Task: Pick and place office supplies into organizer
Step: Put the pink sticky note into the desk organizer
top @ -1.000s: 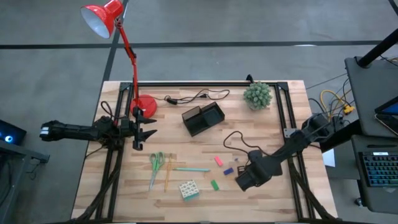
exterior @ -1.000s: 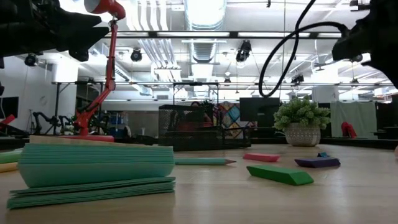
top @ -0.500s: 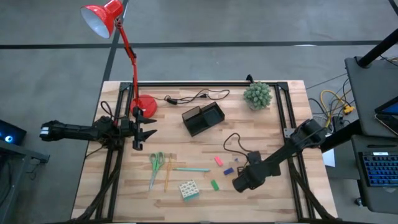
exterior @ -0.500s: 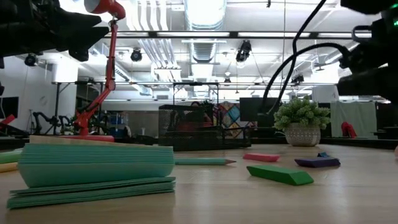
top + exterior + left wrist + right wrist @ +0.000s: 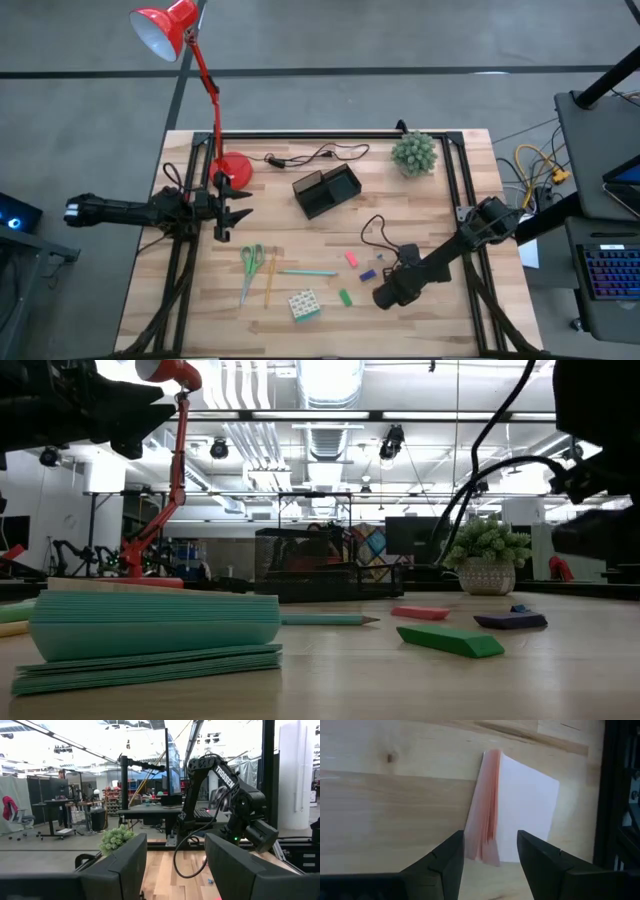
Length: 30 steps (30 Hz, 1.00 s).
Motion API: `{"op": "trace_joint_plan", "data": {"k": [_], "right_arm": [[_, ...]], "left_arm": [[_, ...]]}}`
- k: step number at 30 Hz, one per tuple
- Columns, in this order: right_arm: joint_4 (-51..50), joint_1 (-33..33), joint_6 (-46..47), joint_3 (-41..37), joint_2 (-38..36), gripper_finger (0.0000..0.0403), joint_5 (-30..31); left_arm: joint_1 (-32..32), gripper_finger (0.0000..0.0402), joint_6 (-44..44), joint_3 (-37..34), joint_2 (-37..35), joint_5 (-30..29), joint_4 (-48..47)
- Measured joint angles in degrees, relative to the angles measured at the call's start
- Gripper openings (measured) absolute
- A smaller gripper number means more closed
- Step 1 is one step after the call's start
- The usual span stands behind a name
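Note:
My right gripper is open and points down at the table's near right part. In the right wrist view its fingers stand on either side of the near end of the pink sticky-note pad, which lies flat on the wood. In the high view the gripper hides the pad. The pink eraser, blue eraser, green eraser, teal pen, yellow pencil, green-handled scissors and teal paper pad lie on the table. The black organizer stands farther back. My left gripper waits open by the left edge.
The red lamp's base stands to the left of the organizer and its black cord lies behind the organizer. A small plant stands at the far right. Black frame rails run along the table's sides. Bare wood lies between the organizer and the supplies.
My right gripper has moved a little toward the table's left edge and down toward the tabletop, staying open. Nothing on the table has moved.

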Motion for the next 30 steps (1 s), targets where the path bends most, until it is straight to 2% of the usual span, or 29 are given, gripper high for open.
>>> {"op": "trace_joint_plan", "data": {"k": [6,10,17,23,30], "right_arm": [[0.30,-0.02,0.00,-0.07,0.90,0.0163,-0.10],[0.48,-0.02,0.00,-0.07,0.90,0.0142,-0.13],[0.68,-0.02,-0.07,-0.17,0.88,0.0080,-0.61],[3.24,-0.05,-4.69,-0.48,0.75,0.0018,-1.35],[3.04,-0.13,-6.15,-0.59,0.72,0.0009,-3.81]], "left_arm": [[0.00,0.0187,-0.01,0.00,0.02,0.00,0.09],[0.00,0.0187,-0.01,0.00,-0.07,0.00,0.08],[0.00,0.0187,-0.01,0.00,0.02,0.00,0.07],[0.02,0.0187,0.00,0.00,-0.01,0.00,0.10],[0.00,0.0187,-0.01,0.00,-0.09,-0.01,0.11]]}}
